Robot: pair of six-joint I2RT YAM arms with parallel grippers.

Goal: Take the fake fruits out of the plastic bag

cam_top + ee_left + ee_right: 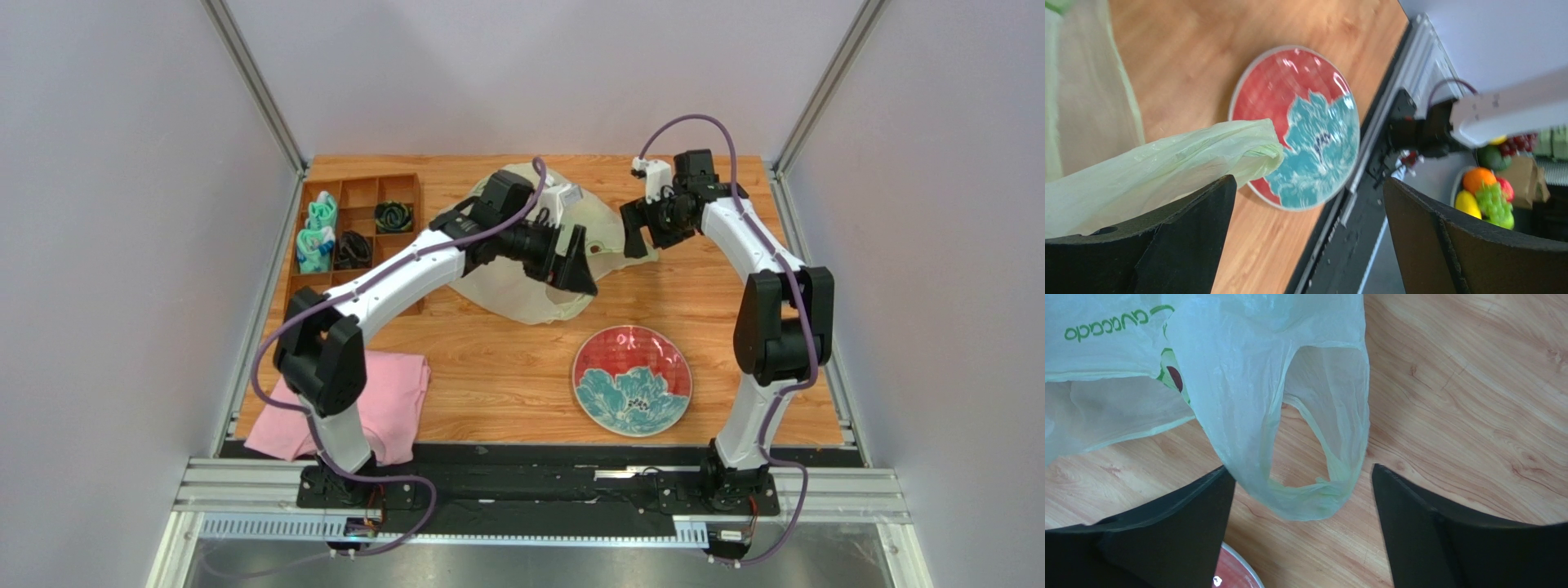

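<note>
Plastic bag (pixel 528 300) at far middle of table (pixel 515 368) — thin, translucent pale green, avocado print, crumpled. Left gripper (pixel 1306 187) jaws wide, bag fold against one finger (pixel 1168 245). Right gripper (pixel 1301 471) jaws wide — handle loop (pixel 1309 499) between, ungripped.

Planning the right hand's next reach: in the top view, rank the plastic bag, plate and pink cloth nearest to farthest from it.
1. plastic bag, beside the right hand, leftward.
2. plate, toward the bases.
3. pink cloth, far front-left corner.
</note>
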